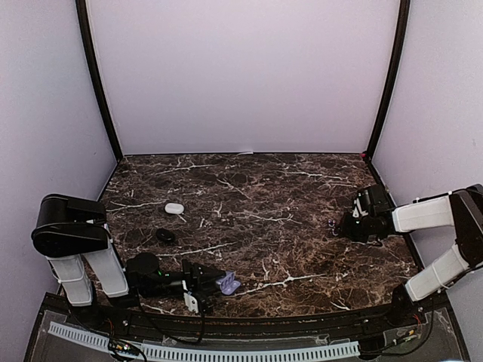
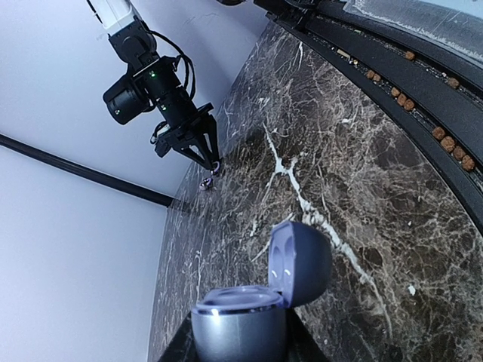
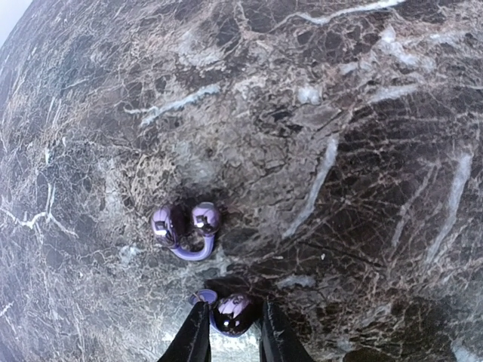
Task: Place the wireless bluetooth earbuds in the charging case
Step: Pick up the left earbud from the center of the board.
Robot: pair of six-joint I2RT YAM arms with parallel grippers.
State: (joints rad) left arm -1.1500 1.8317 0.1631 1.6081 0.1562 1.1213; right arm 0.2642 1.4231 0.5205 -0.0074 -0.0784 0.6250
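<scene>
R claw (image 3: 234, 307) pinching purple earbud (image 3: 231, 317) nr right tabletop (image 1: 287, 188) edge; 2nd bud (image 3: 185, 228) just beside. L claw (image 1: 217, 284) gripping open purple case (image 1: 229, 283) at near edge. Risk: tip-only pinch on slick bud, could slip/twist en route, misseat.

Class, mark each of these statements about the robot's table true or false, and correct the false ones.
1. The purple charging case in the left gripper has its lid open. True.
2. The right gripper has its jaws on either side of a purple earbud. True.
3. Both purple earbuds sit inside the case. False: one is between the right jaws, and the second earbud lies on the table just beside it.
4. The right gripper holds the white case. False: it lies on the table by itself, on the left arm's side.
5. A black case lies on the table near the white one. True.
</scene>
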